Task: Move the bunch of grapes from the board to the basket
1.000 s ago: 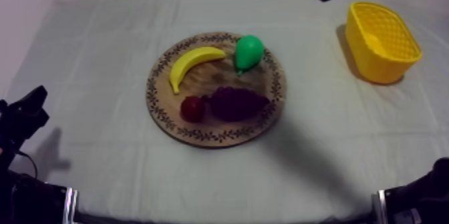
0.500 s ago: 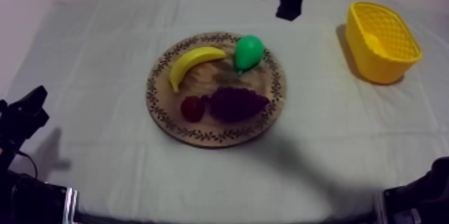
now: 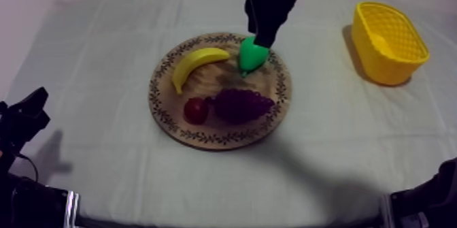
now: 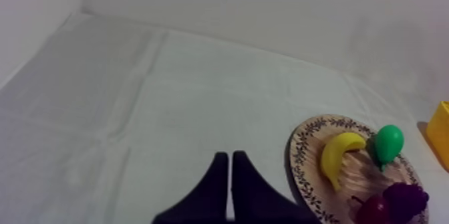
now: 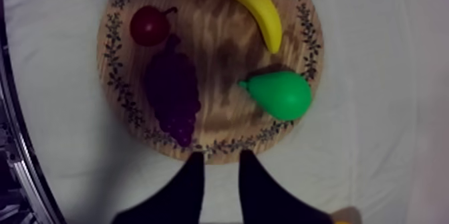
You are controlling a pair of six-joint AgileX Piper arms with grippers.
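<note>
On the worktop (image 3: 102, 169), which is covered by a grey-white cloth, the round wooden board (image 3: 158, 105) lies near the centre and carries four toy fruits. The bunch of grapes (image 3: 241, 105) lies flat on the board's near half, as the top view shows it, with the small red fruit (image 3: 196, 110) just beside it on the left. The banana (image 3: 194, 64) occupies the far left part of the board, and the pear (image 3: 251, 55) sits at the far right, close to the patterned rim. The right tool (image 3: 264, 37) comes in from the upper edge of the top view and hangs above the pear, apart from the grapes. Its two black fingers (image 5: 194, 186) stand spread with a gap between them (bare cloth shows through the gap) and grip nothing. The yellow basket (image 3: 389, 40) stands upright at the right side of the worktop, well apart from the board. The left tool (image 4: 228, 154) sits low at the left side, its fingers closed together into a narrow wedge with nothing between them.
</note>
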